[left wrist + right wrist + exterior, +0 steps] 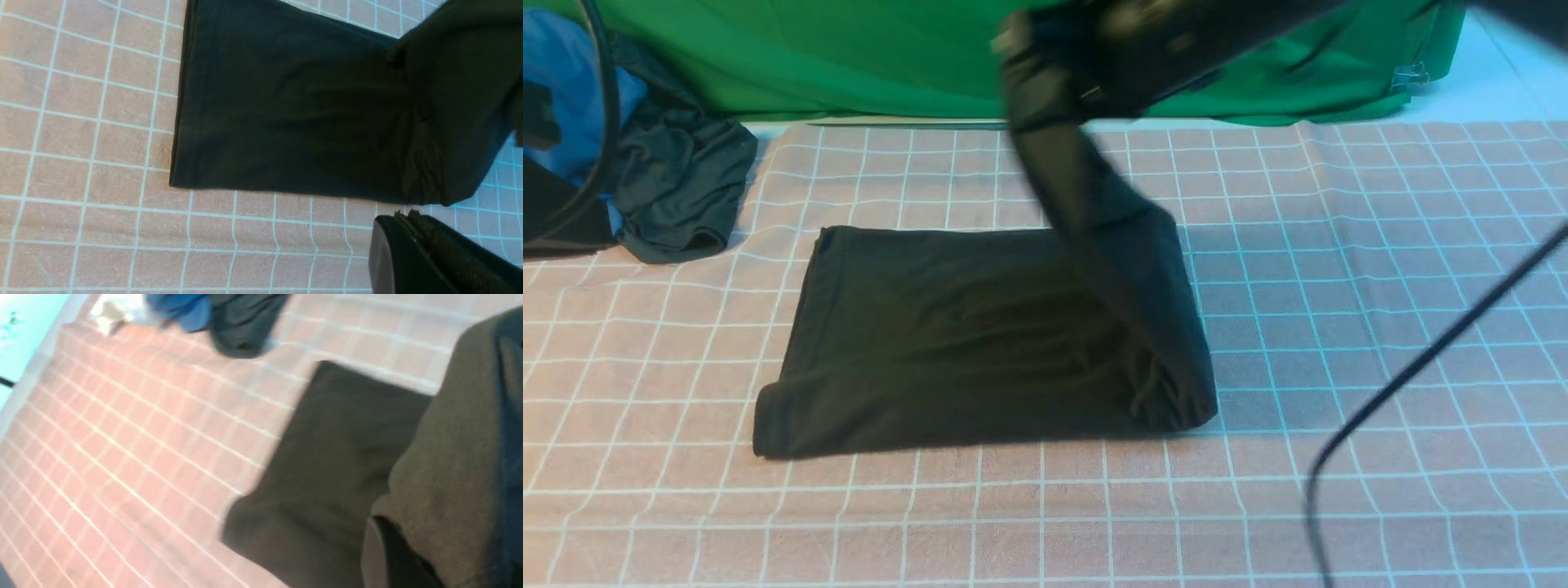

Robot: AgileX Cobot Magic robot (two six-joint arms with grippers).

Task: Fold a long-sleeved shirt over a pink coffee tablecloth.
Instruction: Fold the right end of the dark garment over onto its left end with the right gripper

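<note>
Nearest the robot, a black cable is slanting across the right foreground. The left gripper, showing partly at the far left edge of the front view, is hovering above the pink coffee tablecloth. It is near one edge of the long-sleeved shirt without touching it, and its jaws are pressed together on nothing.

The shirt is lying mid-cloth as a folded rectangle. The right arm is reaching in from the upper right, and the right gripper is pinching the shirt's right-hand edge, drawing that flap steeply up off the cloth. The right wrist view is showing the lifted fabric close to the lens, blurred.

Farther back on the left, a dark grey-green garment and a blue garment are lying crumpled. A green cloth is draping behind them.
</note>
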